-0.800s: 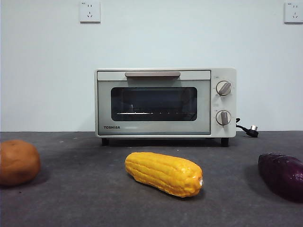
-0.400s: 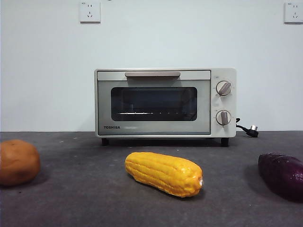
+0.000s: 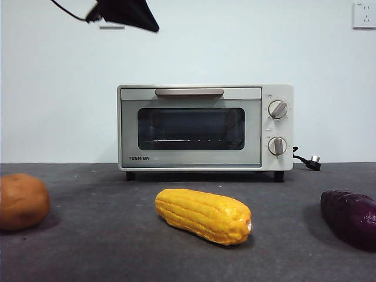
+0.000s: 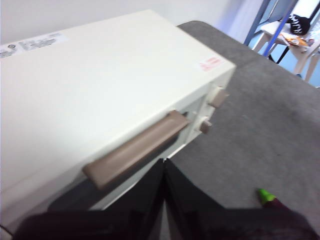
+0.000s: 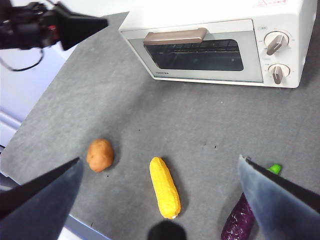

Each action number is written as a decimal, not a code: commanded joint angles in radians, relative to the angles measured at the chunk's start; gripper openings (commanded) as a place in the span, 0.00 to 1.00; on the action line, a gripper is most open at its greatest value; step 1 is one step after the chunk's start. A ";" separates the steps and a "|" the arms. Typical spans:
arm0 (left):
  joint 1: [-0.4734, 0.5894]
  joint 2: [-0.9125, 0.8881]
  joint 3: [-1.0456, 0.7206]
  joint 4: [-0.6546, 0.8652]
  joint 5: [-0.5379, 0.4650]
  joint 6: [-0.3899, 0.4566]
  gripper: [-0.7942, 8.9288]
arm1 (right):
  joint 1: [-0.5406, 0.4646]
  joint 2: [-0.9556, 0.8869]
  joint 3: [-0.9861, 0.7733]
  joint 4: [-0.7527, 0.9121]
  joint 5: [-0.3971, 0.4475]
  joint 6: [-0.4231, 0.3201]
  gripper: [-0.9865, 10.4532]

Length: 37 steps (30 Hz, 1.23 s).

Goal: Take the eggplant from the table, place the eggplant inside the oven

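The eggplant (image 3: 351, 216) lies on the table (image 3: 106, 247) at the right edge of the front view, dark purple and glossy; the right wrist view shows the eggplant (image 5: 243, 219) with its green stem. The cream oven (image 3: 204, 127) stands at the back with its door closed. My left gripper (image 4: 164, 167) hovers shut and holding nothing, above and just in front of the oven's bar handle (image 4: 134, 150); in the front view the left gripper (image 3: 126, 13) is a black tip at the top left. My right gripper (image 5: 160, 160) hangs open high over the table, well above the eggplant.
A yellow corn cob (image 3: 203, 215) lies mid-table in front of the oven. A brown potato (image 3: 22, 201) sits at the left edge. The oven's power cord and plug (image 3: 309, 161) lie to its right. Two wall sockets are on the back wall.
A black gripper tip has come into the front view at the top left, where nothing showed before. The eggplant, corn, potato and oven have not moved.
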<state>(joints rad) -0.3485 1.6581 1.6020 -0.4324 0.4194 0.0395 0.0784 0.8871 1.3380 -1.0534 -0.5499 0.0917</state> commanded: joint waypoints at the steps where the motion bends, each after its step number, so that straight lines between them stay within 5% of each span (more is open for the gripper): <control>1: 0.006 0.051 0.025 0.000 -0.002 0.017 0.08 | 0.002 -0.001 0.001 0.012 0.000 -0.013 0.58; 37: 0.006 0.260 0.049 0.143 -0.062 0.024 0.08 | 0.002 0.051 0.001 0.013 0.007 -0.018 0.58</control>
<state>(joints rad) -0.3431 1.8999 1.6478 -0.2916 0.3573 0.0467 0.0784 0.9371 1.3380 -1.0492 -0.5461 0.0849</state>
